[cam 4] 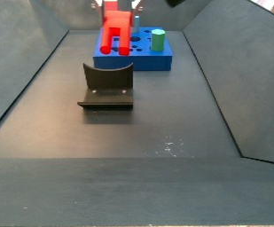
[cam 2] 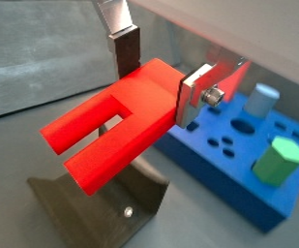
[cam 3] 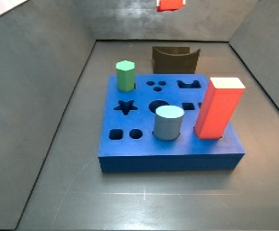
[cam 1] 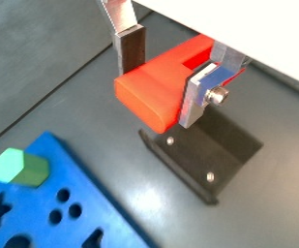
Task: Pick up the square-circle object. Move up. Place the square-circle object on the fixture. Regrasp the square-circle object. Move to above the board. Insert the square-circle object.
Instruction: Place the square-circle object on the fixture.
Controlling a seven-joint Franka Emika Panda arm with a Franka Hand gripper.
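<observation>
My gripper [cam 1: 167, 76] is shut on the square-circle object [cam 1: 163, 95], a bright red blocky peg with a slotted end, which shows in both wrist views [cam 2: 119, 121]. I hold it in the air above the fixture [cam 1: 206, 147], a dark block with a scooped top, and it is not touching the fixture. In a side view the peg [cam 4: 114, 35] hangs from the gripper [cam 4: 115, 11] over the fixture [cam 4: 107, 84]. In a side view only the peg's tip [cam 3: 170, 4] shows at the top edge, above the fixture [cam 3: 174, 60]. The blue board [cam 3: 166, 144] lies beside the fixture.
On the board stand a green hexagonal peg [cam 3: 125, 76], a pale blue cylinder [cam 3: 168, 123] and a tall red-orange block [cam 3: 220, 106]. Dark star, circle and square holes show in its top. Grey sloped walls [cam 4: 27, 66] enclose the floor.
</observation>
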